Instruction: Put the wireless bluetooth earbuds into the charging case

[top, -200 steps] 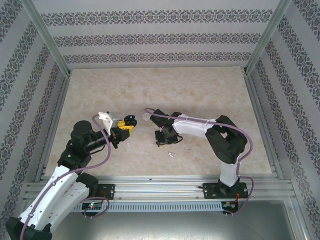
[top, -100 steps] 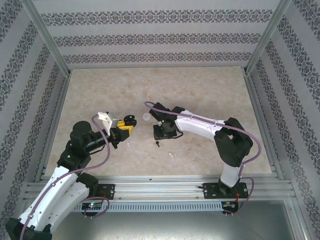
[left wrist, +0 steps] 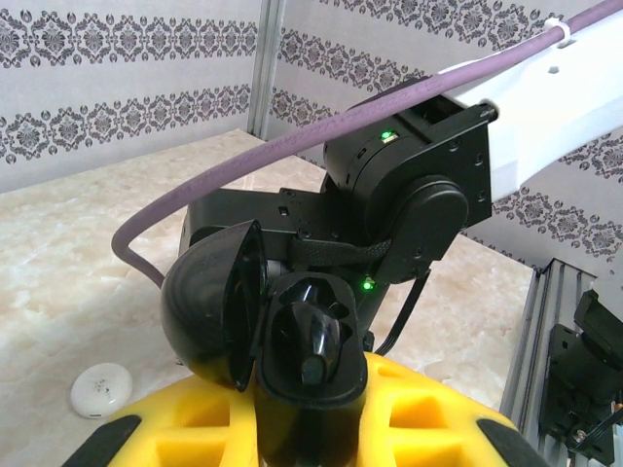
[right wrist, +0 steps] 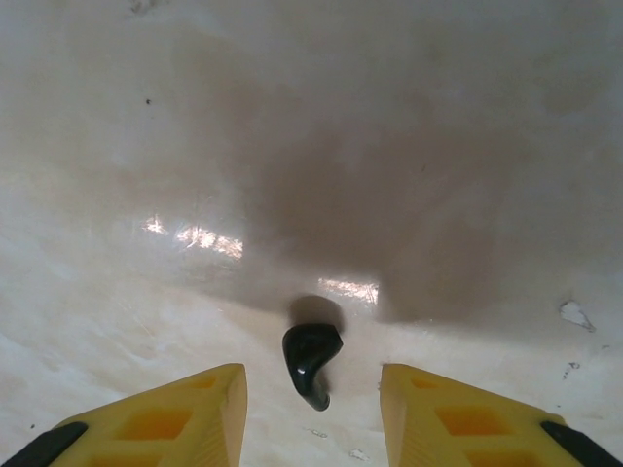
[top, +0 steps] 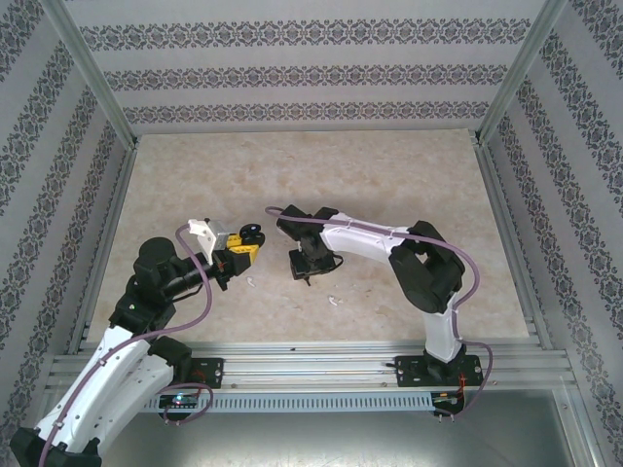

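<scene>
You are looking at a pale marbled table. A black earbud is lying on it in the right wrist view, casting a small shadow. A white mark shows in the table top toward the near edge, and a second white mark shows well apart from it. A white round disc is sitting flat on the surface.

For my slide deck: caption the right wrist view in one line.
Black earbud lies on the table between the open yellow fingers, touching neither.
</scene>
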`<action>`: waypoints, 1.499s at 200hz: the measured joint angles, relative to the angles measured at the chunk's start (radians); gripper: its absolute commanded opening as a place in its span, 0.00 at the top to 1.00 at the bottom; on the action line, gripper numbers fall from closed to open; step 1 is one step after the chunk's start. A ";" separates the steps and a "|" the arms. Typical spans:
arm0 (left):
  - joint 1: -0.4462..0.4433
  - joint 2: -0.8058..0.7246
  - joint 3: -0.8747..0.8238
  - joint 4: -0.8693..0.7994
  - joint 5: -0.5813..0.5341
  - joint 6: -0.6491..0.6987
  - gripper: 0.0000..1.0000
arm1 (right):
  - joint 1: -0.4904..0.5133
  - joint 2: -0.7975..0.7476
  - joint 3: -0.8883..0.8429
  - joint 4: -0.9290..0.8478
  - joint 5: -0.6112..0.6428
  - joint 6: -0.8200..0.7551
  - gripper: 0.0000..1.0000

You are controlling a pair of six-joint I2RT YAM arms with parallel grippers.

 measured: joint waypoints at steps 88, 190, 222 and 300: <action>0.000 0.019 0.000 0.000 0.001 0.007 0.98 | 0.000 0.061 0.021 -0.010 -0.005 -0.006 0.71; 0.000 0.019 0.000 0.001 0.002 0.007 0.98 | 0.002 0.043 0.032 -0.027 -0.004 -0.001 0.83; 0.000 0.019 -0.006 0.022 0.026 0.002 0.98 | 0.000 -0.089 0.010 -0.027 0.043 0.015 0.83; 0.000 0.079 -0.024 0.169 0.085 -0.016 0.97 | -0.016 -0.422 -0.001 0.012 0.131 0.044 0.85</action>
